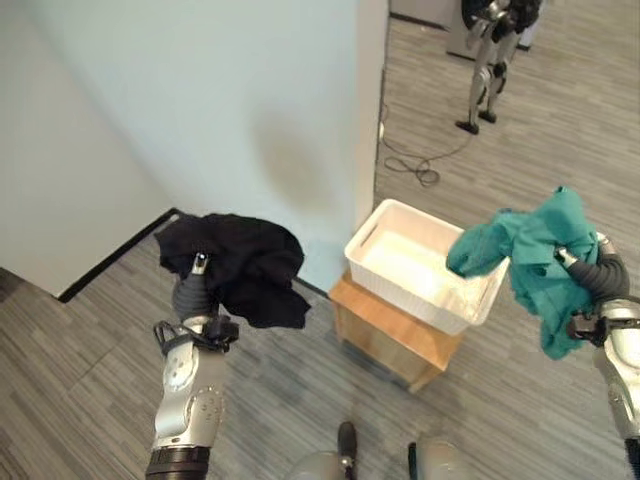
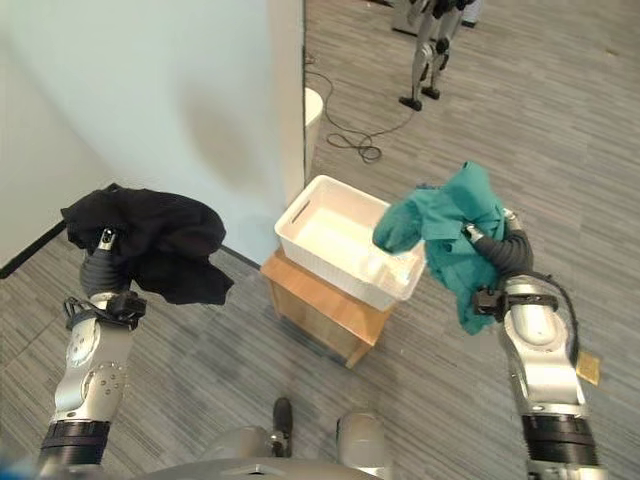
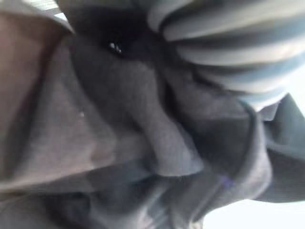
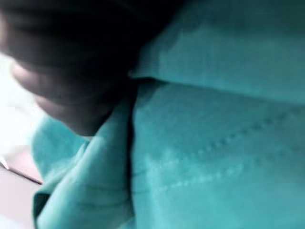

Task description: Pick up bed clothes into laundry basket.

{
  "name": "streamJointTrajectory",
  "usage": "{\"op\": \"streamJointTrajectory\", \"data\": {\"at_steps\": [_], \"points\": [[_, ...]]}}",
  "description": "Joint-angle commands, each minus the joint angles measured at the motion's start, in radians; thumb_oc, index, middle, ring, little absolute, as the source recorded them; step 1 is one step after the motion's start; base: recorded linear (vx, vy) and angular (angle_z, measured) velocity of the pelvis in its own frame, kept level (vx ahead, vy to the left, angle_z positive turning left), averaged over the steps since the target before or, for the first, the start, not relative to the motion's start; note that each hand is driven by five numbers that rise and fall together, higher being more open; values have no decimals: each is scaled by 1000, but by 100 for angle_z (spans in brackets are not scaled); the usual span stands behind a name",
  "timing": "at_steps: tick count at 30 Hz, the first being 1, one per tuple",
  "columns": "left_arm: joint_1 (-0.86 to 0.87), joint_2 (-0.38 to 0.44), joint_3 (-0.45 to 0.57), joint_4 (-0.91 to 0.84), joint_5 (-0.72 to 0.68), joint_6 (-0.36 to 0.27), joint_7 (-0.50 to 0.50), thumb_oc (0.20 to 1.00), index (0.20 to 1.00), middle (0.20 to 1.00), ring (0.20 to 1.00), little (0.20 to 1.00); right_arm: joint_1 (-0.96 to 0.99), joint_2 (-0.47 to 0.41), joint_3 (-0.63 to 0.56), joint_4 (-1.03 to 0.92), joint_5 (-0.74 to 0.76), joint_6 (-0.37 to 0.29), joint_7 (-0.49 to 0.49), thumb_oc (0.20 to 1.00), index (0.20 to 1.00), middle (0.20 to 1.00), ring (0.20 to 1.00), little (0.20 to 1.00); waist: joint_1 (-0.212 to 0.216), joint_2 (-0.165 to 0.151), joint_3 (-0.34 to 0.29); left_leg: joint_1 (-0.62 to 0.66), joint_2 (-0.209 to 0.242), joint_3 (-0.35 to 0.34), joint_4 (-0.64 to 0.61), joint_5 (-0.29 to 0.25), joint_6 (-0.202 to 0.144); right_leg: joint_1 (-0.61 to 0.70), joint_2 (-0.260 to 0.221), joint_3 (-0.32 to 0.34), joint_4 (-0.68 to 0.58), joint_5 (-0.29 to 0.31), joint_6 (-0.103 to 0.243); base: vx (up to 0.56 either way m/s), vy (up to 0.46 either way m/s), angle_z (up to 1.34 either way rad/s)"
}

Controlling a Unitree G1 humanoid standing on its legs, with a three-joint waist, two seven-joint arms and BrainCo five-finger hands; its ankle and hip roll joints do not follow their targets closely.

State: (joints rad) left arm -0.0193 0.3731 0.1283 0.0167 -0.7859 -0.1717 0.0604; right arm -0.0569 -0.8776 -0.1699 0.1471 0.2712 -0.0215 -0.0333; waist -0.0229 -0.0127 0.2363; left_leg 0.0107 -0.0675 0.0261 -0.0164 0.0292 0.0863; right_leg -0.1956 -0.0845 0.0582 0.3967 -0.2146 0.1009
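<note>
Grey floor, white basket (image 1: 420,262) empty on wooden stand (image 1: 385,330). Left hand (image 1: 197,268) carries black garment (image 1: 245,262), right hand (image 2: 488,245) teal garment (image 2: 450,235), fingers buried — can't tell grip. Both drops pending.

A robot lab or test room: grey plank floor (image 1: 560,110), plain pale wall (image 1: 200,90), loose cable (image 1: 415,160), a second robot (image 1: 490,60) standing beyond.

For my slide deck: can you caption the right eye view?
Robot holds a black garment aloft on its left and a teal garment on its right, beside a white laundry basket on a wooden stand.
</note>
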Motion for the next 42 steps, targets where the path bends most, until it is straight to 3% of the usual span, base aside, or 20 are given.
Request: {"op": "streamJointTrajectory", "data": {"at_steps": [1, 4, 6, 9, 15, 16, 23, 30, 33, 34, 35, 42], "points": [[-35, 55, -7, -62, -76, -57, -46, 200, 200, 200, 200, 200, -95, -60, -58, 41, -36, -38, -29, 200, 200, 200, 200, 200, -3, -39, 0, -9, 20, -78, 4, 14, -52, 87, 27, 4, -251, 261, -15, 71, -46, 62], [-29, 40, -22, -44, -78, -53, -70, 200, 200, 200, 200, 200, -164, -137, 8, 75, -95, -27, 8, 200, 200, 200, 200, 200, 21, -55, -15, -15, 14, -80, -10, 12, -51, 133, 15, -6, -314, 263, -7, 31, -24, 55], [6, 2, -47, -39, -100, -55, -68, 200, 200, 200, 200, 200, -269, -279, 118, 143, -168, -16, 41, 200, 200, 200, 200, 200, 50, -68, -24, -24, 11, -86, -27, 28, -53, 151, 14, -33, -341, 270, -13, 53, -48, 13], [35, -3, -47, -36, -113, -54, -64, 200, 200, 200, 200, 200, -400, -330, 266, 218, -237, -17, 50, 200, 200, 200, 200, 200, 64, -75, -29, -27, 10, -105, -40, 35, -57, 164, 14, -47, -358, 266, -19, 70, -42, 21], [51, 6, -42, -30, -104, -54, -62, 200, 200, 200, 200, 200, -496, -323, 389, 239, -330, -13, 70, 200, 200, 200, 200, 200, 81, -81, -29, -27, 13, -115, -53, 41, -62, 179, 13, -59, -392, 270, -21, 28, -24, 4], [52, 22, -45, -29, -98, -57, -54, 200, 200, 200, 200, 200, -564, -356, 498, 281, -472, -22, 70, 200, 200, 200, 200, 200, 97, -86, -22, -34, 14, -120, -57, 45, -65, 179, 13, -64, -398, 272, -21, 0, 0, 0], [54, 16, -41, -16, -108, -66, -64, 200, 200, 200, 200, 200, -636, -348, 647, 292, -620, -60, 105, 200, 200, 200, 200, 200, 107, -85, -9, -50, 13, -131, -63, 54, -69, 175, 10, -73, -411, 275, -20, 2, -7, 5], [50, 43, -46, -24, -112, -75, -58, 200, 200, 200, 200, 200, -730, -240, 833, 473, -792, -54, 116, 200, 200, 200, 200, 200, 124, -65, 10, -71, 9, -141, -66, 58, -72, 163, 6, -78, -423, 279, -21, -1, -3, 3], [42, 51, -46, -28, -122, -80, -54, 200, 200, 200, 200, 200, -786, -125, 903, 592, -851, -46, 110, 200, 200, 200, 200, 200, 140, -53, 15, -81, 7, -143, -66, 61, -73, 161, 5, -78, -432, 284, -22, -2, -7, 2], [42, 51, -46, -28, -122, -80, -54, 200, 200, 200, 200, 200, -787, -124, 904, 593, -851, -46, 109, 200, 200, 200, 200, 200, 139, -53, 15, -81, 7, -143, -66, 61, -73, 161, 5, -78, -432, 284, -22, 0, 0, 0], [36, 51, -53, -23, -126, -83, -51, 200, 200, 200, 200, 200, -825, -44, 959, 671, -906, -38, 117, 200, 200, 200, 200, 200, 154, -37, 20, -90, 4, -145, -68, 65, -73, 156, 4, -75, -439, 287, -24, 0, 0, 0], [42, 31, -67, -14, -122, -79, -49, 200, 200, 200, 200, 200, -835, 75, 969, 764, -956, -23, 107, 200, 200, 200, 200, 200, 165, -5, 26, -109, -3, -151, -71, 70, -74, 144, 1, -78, -446, 290, -24, 4, -3, 3]]}}
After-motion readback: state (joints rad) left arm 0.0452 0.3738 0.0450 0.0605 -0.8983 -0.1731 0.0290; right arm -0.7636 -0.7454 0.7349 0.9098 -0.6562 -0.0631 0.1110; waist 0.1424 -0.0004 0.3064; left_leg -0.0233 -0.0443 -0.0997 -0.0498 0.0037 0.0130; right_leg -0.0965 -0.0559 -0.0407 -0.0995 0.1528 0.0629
